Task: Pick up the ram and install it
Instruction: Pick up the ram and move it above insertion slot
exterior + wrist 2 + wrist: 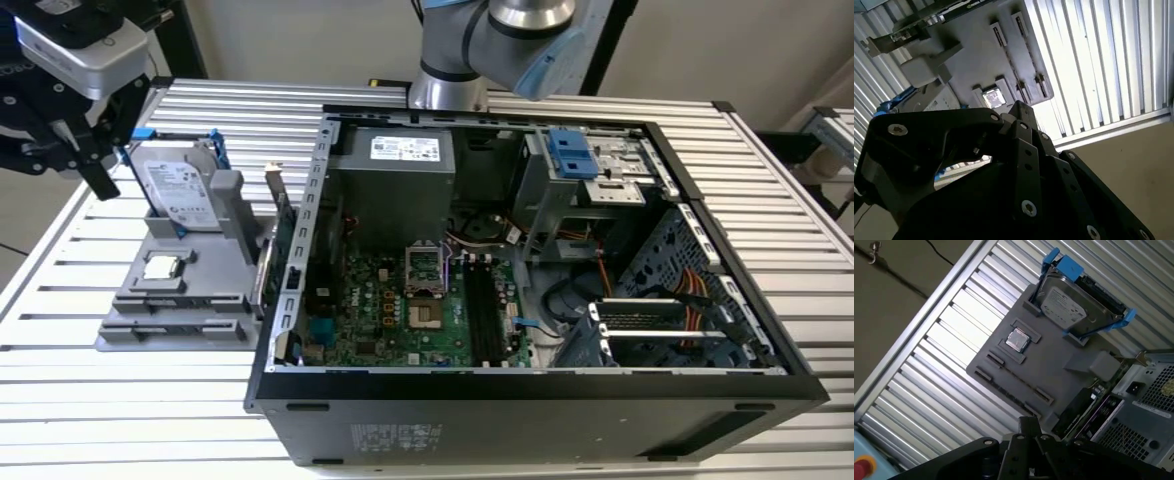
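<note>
At the exterior view's upper left, our hand [78, 160] hovers above the gray parts holder [180, 305], so we judge the reach for the ram is the step in hand; we cannot tell whether the hand is apart or together, nor where the ram sits, and a pick would call for squaring to the holder's narrow slots [1016, 379].

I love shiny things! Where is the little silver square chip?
The silver chip lies flat on the gray holder at the exterior view's left, beside the computer case, nearer the camera than the upright hard drive.
</note>
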Motion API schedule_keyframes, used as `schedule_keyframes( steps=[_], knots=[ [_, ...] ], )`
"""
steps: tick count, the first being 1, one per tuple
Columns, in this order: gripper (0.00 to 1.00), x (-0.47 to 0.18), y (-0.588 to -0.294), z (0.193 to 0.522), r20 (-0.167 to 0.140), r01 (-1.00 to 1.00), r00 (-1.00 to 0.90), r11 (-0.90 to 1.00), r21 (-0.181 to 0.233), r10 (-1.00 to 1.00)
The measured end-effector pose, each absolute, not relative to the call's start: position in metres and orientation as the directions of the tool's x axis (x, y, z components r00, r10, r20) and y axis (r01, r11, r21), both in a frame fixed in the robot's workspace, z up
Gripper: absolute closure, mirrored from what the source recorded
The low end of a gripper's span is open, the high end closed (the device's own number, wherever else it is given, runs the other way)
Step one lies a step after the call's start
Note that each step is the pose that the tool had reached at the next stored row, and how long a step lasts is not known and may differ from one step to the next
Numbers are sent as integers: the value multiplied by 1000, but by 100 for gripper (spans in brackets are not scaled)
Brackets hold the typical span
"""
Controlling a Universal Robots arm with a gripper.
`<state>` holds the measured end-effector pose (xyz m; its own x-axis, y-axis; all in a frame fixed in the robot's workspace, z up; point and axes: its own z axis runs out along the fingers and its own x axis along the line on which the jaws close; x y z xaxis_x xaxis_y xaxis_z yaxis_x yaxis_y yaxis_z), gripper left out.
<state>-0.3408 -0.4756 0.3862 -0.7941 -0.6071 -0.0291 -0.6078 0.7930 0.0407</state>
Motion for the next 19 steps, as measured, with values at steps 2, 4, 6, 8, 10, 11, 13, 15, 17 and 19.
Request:
schedule_keyframes(
  steps=[2, 4, 6, 8, 10, 11, 13, 15, 17, 19],
  knots=[
    [100, -341, -476, 386, -29, -618, -786, 785, 41, -618],
    [100, -341, -476, 386, -29, -627, -779, 778, 41, -627],
    [100, -341, -476, 386, -29, -635, -773, 772, 41, -634],
    [100, -341, -476, 386, -29, -641, -768, 767, 41, -640],
    [100, -341, -476, 386, -29, -646, -763, 762, 41, -646],
    [100, -341, -476, 386, -29, -650, -760, 759, 41, -649],
    [100, -341, -476, 386, -29, -661, -751, 750, 41, -660],
    [100, -341, -476, 386, -29, -673, -740, 739, 41, -672],
    [100, -341, -476, 386, -29, -685, -728, 727, 41, -684],
    [100, -341, -476, 386, -29, -696, -718, 717, 41, -695]
  ],
)
